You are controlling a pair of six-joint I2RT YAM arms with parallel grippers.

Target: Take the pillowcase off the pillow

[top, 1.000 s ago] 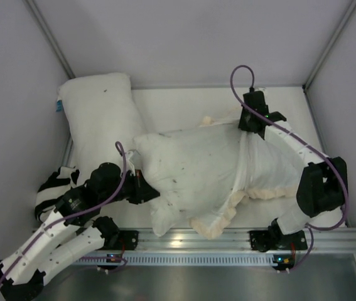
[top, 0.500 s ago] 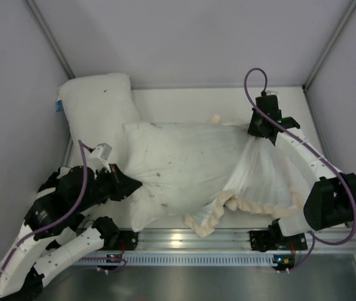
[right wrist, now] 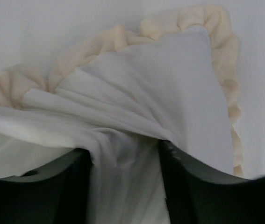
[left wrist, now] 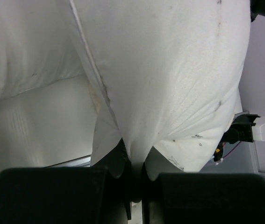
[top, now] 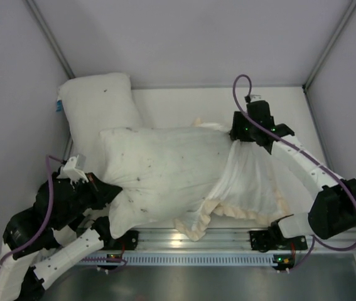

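My left pincer (top: 105,188) is clenched on the middle of the pillow's left end. In my left wrist view the speckled white fabric gathers into a tight pinch between the jaws and swells out plump just beyond them. From that grip the pillow stretches away to the right across the table (top: 184,103), bare for most of its length. My right pincer (top: 243,135) sits at the pillow's far end, on the edge away from my bases. Its jaws stand apart, released, and the pillowcase (top: 253,182) lies in soft folds in the gap between the fingers (right wrist: 39,191), cream-white face showing. Beyond that pincer's tips the cloth fans out to its ruffled trim (right wrist: 99,44). The pillowcase covers only the pillow's right end, spread from the right pincer back toward my bases, with its trim bunched along the pillow's near edge. Another white pillow (top: 96,103) lies beyond my left pincer, its near end against the gripped one
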